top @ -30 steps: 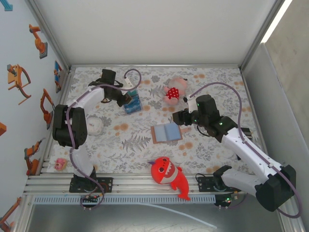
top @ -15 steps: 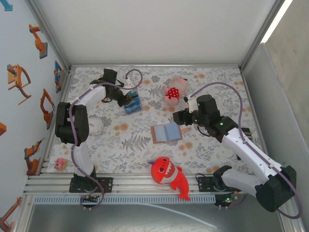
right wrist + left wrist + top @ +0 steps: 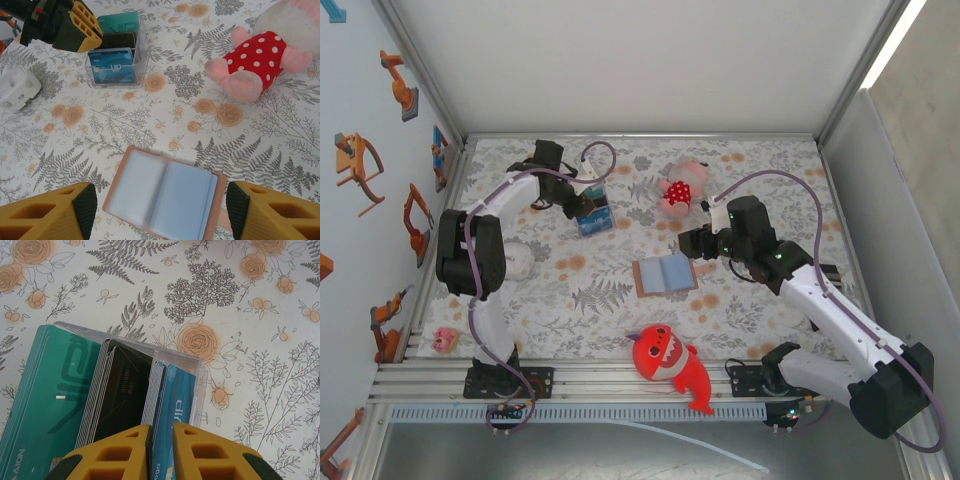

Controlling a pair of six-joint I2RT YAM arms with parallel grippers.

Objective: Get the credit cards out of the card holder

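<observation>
Right wrist: right fingers gape empty above open tan leather card holder; left fingers barely parted. Thin teal cards look stiff, slick; pinch edges.

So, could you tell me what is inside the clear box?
The clear box holds three standing stacks: teal cards, black cards and blue cards. The left gripper covers the black and blue stacks' near ends; the box's floor is hidden.

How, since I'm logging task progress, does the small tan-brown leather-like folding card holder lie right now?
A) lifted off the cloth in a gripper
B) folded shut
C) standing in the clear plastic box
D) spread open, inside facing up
D: the card holder lies spread flat on the floral tablecloth, blue-grey inside facing up.
</observation>
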